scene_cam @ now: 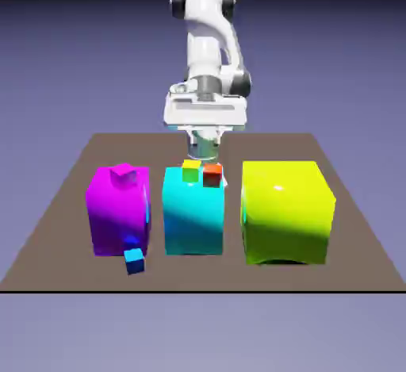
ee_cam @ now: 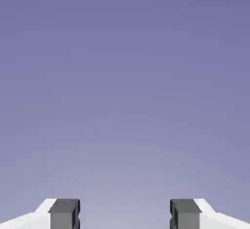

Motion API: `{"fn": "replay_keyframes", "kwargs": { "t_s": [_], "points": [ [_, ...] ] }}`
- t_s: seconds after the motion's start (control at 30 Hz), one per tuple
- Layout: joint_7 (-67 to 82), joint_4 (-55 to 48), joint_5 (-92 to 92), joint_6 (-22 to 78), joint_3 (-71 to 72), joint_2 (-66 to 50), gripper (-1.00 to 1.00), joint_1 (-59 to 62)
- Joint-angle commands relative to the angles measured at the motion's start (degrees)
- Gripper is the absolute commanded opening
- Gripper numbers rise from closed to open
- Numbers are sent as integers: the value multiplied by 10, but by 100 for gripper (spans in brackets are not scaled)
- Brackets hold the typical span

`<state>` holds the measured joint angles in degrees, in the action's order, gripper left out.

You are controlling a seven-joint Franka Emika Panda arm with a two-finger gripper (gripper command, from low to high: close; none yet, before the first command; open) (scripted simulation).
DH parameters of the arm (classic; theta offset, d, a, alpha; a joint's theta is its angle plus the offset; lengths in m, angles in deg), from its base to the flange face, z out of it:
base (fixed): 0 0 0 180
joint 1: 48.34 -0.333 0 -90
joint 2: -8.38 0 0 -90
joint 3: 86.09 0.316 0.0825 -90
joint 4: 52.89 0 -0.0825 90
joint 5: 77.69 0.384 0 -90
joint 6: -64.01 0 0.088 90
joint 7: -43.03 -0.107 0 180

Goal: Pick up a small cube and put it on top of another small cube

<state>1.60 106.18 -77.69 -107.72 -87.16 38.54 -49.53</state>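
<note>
On the brown table, a tiny blue cube (scene_cam: 134, 262).

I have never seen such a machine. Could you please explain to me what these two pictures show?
It is a simulated robot arm with a two-finger gripper. The exterior view faces it across a table; the hand view looks along the gripper, seeing only plain backdrop between open fingers, so nothing is held. Three big blocks stand there: magenta, cyan and yellow-green. A tiny magenta cube tops the magenta block; tiny yellow and red cubes show at the cyan one's top. A tiny blue cube lies in front.
</note>
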Motion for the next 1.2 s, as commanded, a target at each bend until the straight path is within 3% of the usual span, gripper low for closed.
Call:
{"fn": "replay_keyframes", "kwargs": {
  "t_s": [0.0, 1.17],
  "points": [
    [9, -16, 0, 19, -9, -21, 0, -4],
    [307, -578, 0, 680, -319, -748, 0, -152]
  ]
}}
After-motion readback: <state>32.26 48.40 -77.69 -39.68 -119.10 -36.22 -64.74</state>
